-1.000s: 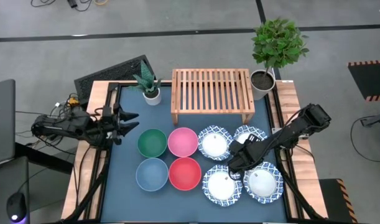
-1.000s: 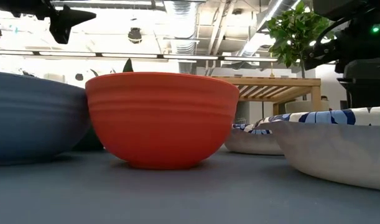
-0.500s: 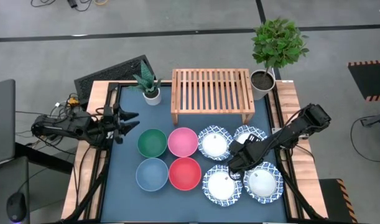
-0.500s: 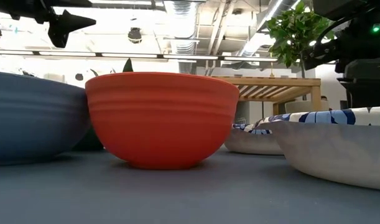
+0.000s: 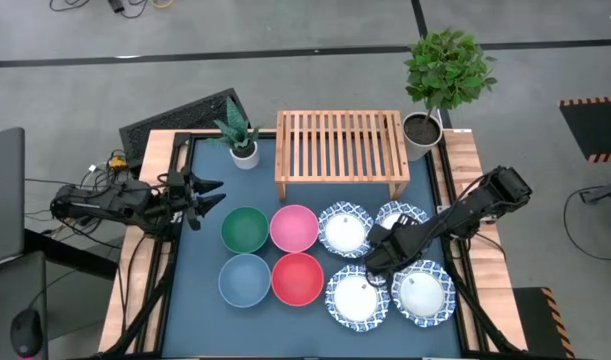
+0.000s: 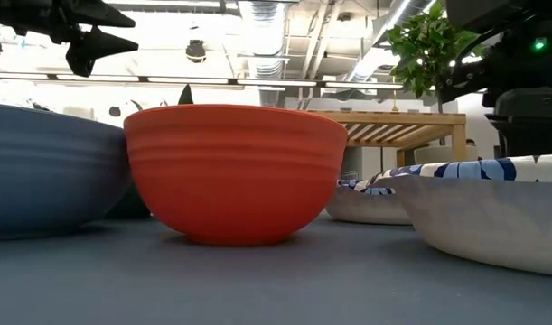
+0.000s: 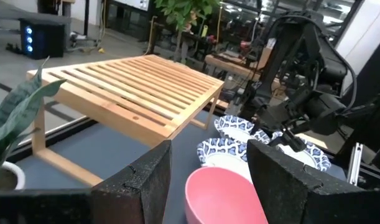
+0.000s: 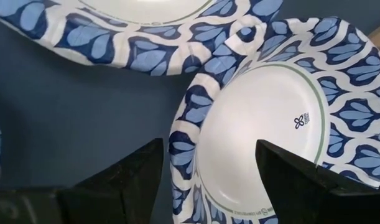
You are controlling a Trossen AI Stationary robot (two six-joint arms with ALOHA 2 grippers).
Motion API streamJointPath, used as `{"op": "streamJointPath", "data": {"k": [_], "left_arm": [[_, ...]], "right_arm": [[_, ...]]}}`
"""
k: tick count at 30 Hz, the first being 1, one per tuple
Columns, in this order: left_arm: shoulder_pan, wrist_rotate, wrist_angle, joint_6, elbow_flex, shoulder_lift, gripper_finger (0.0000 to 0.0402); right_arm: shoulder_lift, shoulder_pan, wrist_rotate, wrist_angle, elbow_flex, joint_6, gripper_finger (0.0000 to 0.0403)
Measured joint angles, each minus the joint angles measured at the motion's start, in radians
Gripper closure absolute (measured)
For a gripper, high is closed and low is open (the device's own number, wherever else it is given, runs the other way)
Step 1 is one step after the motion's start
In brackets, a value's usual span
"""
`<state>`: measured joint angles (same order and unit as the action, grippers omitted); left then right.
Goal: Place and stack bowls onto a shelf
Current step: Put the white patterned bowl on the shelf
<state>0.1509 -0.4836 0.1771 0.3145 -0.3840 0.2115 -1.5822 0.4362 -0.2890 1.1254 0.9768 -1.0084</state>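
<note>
Eight bowls rest on their bases on the blue table: green [image 5: 245, 229], pink [image 5: 294, 228], light blue [image 5: 244, 279], red [image 5: 297, 279], and several white ones with blue-patterned rims to their right, such as one [image 5: 344, 230] in the far row. The light-wood shelf [image 5: 340, 148] stands at the far edge with nothing on it. My right gripper [image 5: 374, 264] is open and low over the white bowls; in its wrist view the fingers stand on either side of a patterned rim [image 8: 185, 149]. My left gripper [image 5: 207, 192] hangs open at the table's left edge, above the table [image 6: 95, 41].
A small potted plant [image 5: 239, 135] stands left of the shelf and a taller one [image 5: 440, 80] right of it. The table's wood rim [image 5: 155, 300] frames the blue mat. Bare mat shows between the bowls and the shelf [image 5: 335, 200].
My left gripper has turned a little at the wrist and dipped slightly in the low view. The bowls and the shelf have kept their places.
</note>
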Motion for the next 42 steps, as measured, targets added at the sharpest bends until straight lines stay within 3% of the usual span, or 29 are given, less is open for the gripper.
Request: {"op": "streamJointPath", "data": {"k": [17, 30, 35, 42], "left_arm": [[0.000, -0.013, -0.007, -0.007, 0.000, 0.000, 0.0209], [0.000, -0.023, 0.012, -0.007, 0.000, 0.000, 0.0209], [0.000, -0.031, 0.012, -0.008, 0.000, 0.000, 0.0209], [0.000, -0.064, 0.012, -0.008, 0.000, 0.000, 0.0209]], "right_arm": [[0.000, 0.001, 0.025, -0.034, 0.000, -0.021, 0.0120], [-0.129, 0.002, 0.034, 0.005, -0.001, -0.011, 0.0126], [-0.139, 0.002, 0.034, 0.028, 0.000, -0.012, 0.0177], [-0.089, 0.002, 0.034, 0.085, 0.000, -0.014, 0.0324]]}}
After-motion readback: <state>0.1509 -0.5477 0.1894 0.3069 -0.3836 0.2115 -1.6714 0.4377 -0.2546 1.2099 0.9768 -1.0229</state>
